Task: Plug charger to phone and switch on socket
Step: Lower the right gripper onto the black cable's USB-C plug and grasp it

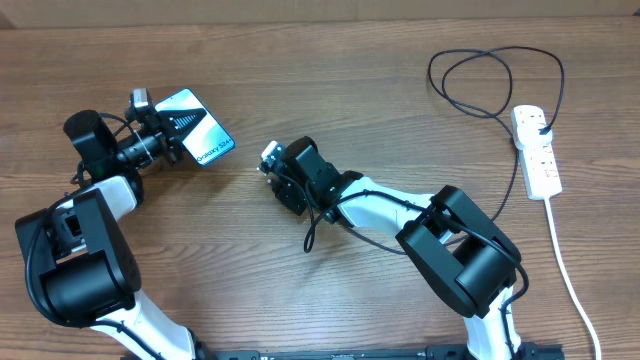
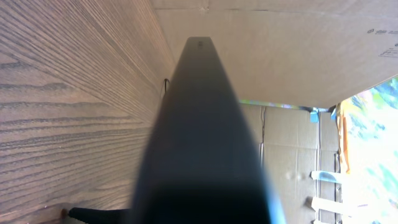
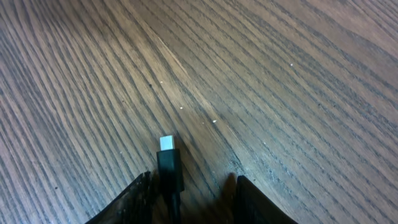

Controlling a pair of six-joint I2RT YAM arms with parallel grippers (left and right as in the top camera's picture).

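The phone (image 1: 197, 124), with a light blue screen and dark lettering, is held tilted off the table at the far left by my left gripper (image 1: 163, 138), which is shut on its near end. In the left wrist view the phone's dark edge (image 2: 205, 124) fills the middle and hides the fingers. The charger cable (image 1: 431, 72) loops from the socket (image 1: 535, 150) at the far right and runs under my right arm. Its metal-tipped connector (image 3: 168, 163) lies between the fingers of my right gripper (image 3: 189, 199), against the left finger with bare wood on its other side. My right gripper (image 1: 272, 165) is low over mid-table.
The socket's thick white cord (image 1: 560, 250) runs down the right side to the front edge. The charger's black plug (image 1: 541, 122) sits in the socket's far end. A slack bit of cable (image 1: 306, 240) lies below my right wrist. Cardboard boxes (image 2: 298, 56) stand behind the table.
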